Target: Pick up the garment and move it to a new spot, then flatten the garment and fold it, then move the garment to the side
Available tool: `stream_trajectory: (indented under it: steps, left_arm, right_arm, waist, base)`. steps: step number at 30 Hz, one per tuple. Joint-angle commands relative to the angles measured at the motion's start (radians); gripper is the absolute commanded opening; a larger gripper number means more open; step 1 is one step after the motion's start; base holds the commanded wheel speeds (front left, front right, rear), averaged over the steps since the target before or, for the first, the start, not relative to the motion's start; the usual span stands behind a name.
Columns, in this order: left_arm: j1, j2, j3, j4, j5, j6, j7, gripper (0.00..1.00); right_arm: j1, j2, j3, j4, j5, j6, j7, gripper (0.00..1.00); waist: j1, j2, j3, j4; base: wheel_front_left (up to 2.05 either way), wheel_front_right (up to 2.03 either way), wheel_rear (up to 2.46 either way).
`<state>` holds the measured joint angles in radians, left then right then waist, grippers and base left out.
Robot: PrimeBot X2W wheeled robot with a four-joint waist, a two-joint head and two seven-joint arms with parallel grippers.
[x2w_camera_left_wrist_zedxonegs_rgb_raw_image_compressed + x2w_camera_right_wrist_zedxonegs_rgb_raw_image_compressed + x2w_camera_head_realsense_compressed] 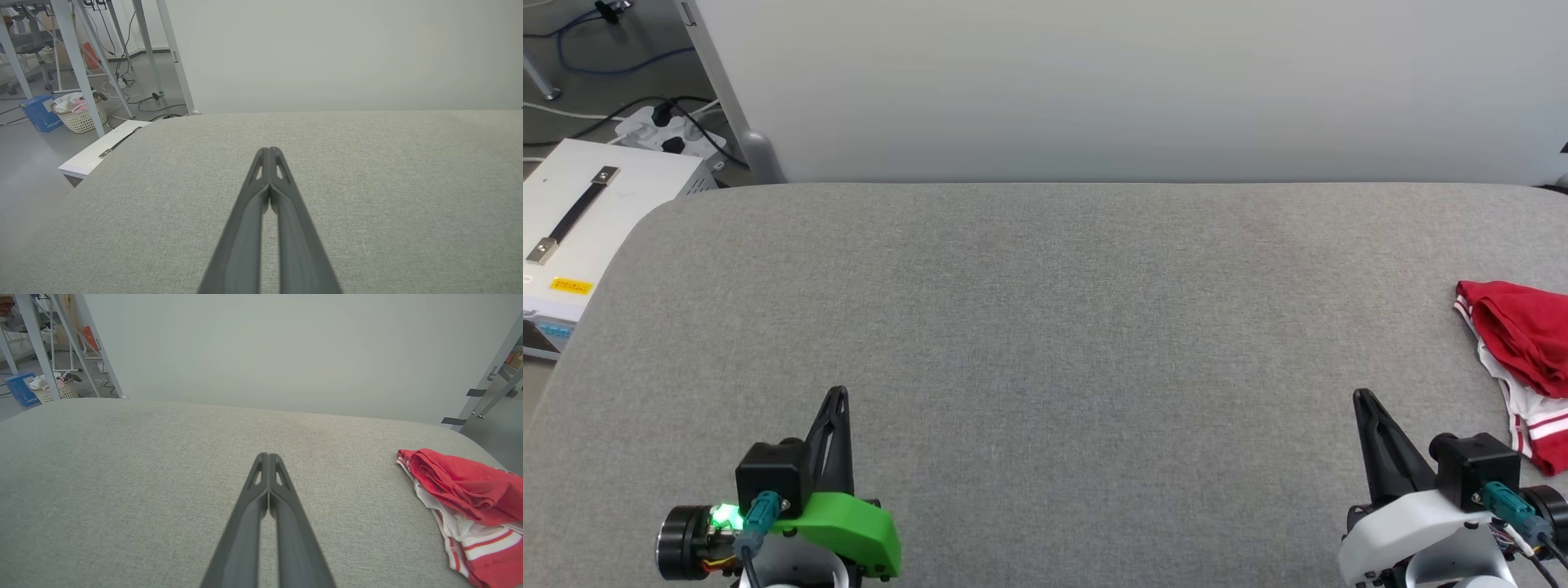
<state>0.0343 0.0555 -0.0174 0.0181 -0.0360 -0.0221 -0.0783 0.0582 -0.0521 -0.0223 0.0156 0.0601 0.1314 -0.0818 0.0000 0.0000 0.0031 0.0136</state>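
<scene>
While both grippers, left point(837, 394) and right point(1360, 398), rest closed and empty, the jersey point(1523, 359) lies crumpled just right of the right one.

**Shut gripper over grey pad, shirt off to one side**

The gripper point(268, 456) rises from 6 o'clock with its two dark fingers pressed together at the tips, over a grey cloth pad point(143, 477). A crumpled red shirt point(461, 486) with white, red-striped trim lies on the pad at 4 o'clock, well apart from the fingers. A pale wall point(265, 347) stands at 12. At 10 o'clock a basket point(55, 391) and a blue box point(18, 388) sit on the floor.
</scene>
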Motion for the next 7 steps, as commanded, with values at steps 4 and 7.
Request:
stream_trajectory:
  steps: [4, 7]
  left_arm:
    - [-0.019, -0.004, 0.006, -0.006, 0.01, 0.007, 0.009, 0.0]
    - [-0.021, -0.004, 0.007, -0.007, 0.012, 0.008, 0.016, 0.0]
  right_arm:
    - [-0.024, 0.001, 0.005, -0.007, -0.016, -0.001, 0.012, 0.0]
    - [-0.028, 0.001, 0.006, -0.008, -0.02, -0.001, 0.019, 0.0]
  waist:
    - [0.0, 0.0, 0.0, -0.001]
    - [0.0, 0.0, -0.001, -0.003]
  base:
    - [0.0, 0.0, 0.0]
    - [0.0, 0.0, 0.0]
